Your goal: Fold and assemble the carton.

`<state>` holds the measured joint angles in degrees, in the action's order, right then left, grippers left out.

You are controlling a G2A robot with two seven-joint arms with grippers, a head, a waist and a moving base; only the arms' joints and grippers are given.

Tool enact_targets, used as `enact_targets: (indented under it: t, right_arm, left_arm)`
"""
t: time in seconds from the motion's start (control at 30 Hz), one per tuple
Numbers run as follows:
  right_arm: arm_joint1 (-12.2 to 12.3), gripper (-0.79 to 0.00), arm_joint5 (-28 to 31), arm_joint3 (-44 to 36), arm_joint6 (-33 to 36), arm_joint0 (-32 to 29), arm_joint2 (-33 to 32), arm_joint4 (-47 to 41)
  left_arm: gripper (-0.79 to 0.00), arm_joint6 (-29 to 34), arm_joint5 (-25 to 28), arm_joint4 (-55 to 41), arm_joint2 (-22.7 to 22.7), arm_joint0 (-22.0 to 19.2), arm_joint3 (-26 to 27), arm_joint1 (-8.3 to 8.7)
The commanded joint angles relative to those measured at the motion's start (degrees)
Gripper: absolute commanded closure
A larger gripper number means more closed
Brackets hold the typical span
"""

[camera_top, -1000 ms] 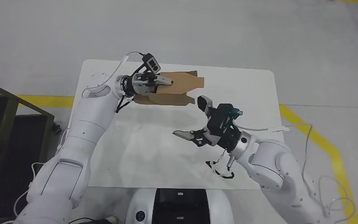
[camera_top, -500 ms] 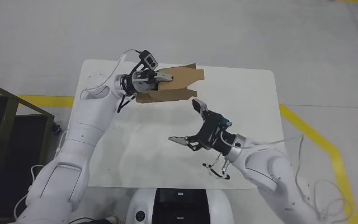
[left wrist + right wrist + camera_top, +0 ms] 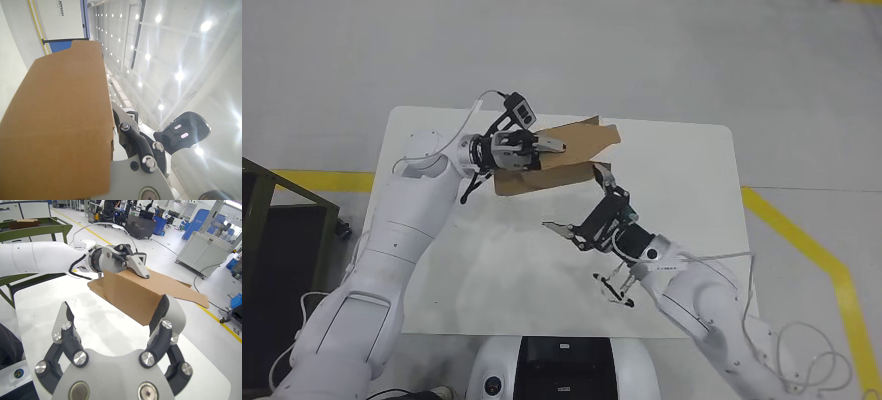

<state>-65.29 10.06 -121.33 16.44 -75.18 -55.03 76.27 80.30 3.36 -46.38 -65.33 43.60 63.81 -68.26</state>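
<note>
A brown carton (image 3: 567,160) is held partly folded above the table's far side, one panel raised and a flap (image 3: 189,294) sticking out flat. My left gripper (image 3: 539,146) is shut on the carton's top panel, with one finger (image 3: 141,272) pressed on the top edge. In the left wrist view the carton's panel (image 3: 56,117) stands close against that gripper. My right gripper (image 3: 574,200) is open, just on the near side of the carton (image 3: 130,294). One of its fingertips (image 3: 163,303) is at the carton's near corner; I cannot tell if it touches.
The white table (image 3: 692,170) has bare surface in the middle and on the right. A green metal cart (image 3: 37,224) stands off the table's left edge. Yellow floor lines (image 3: 812,250) run past both sides.
My right gripper has shifted slightly and turned by the carton's near corner, still open. The left gripper has shifted slightly right and tilted the carton up.
</note>
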Motion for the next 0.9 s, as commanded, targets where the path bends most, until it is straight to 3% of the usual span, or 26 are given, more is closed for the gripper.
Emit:
enact_targets:
  t: [0.0, 0.47, 0.73, 0.8, 0.87]
  right_arm:
    - [-0.13, -0.785, -0.49, 0.36, 0.33, 0.09, -0.05, 0.19]
    - [-1.09, -0.785, -4.20, 2.33, 1.07, 0.80, -1.09, 1.20]
    - [-1.38, -0.785, -2.66, 2.70, 1.14, 0.76, -1.71, 0.80]
    - [-1.43, -0.742, -2.00, 2.67, 1.11, 0.62, -1.71, 0.64]
    - [-1.48, -0.631, -1.29, 2.56, 1.16, 0.45, -1.64, 0.53]
  left_arm:
    - [0.000, 0.01, -0.10, -0.35, 0.06, 0.30, 0.46, -0.03]
    - [0.000, 0.65, -1.14, -0.38, 0.29, 1.15, 1.63, 0.01]
    - [0.000, 2.08, -2.78, -0.28, 0.73, 1.15, 1.81, 0.06]
    - [0.000, 2.22, -2.89, -0.35, 0.77, 1.16, 1.77, 0.07]
    - [0.000, 2.36, -2.83, -0.42, 0.74, 1.18, 1.76, 0.08]
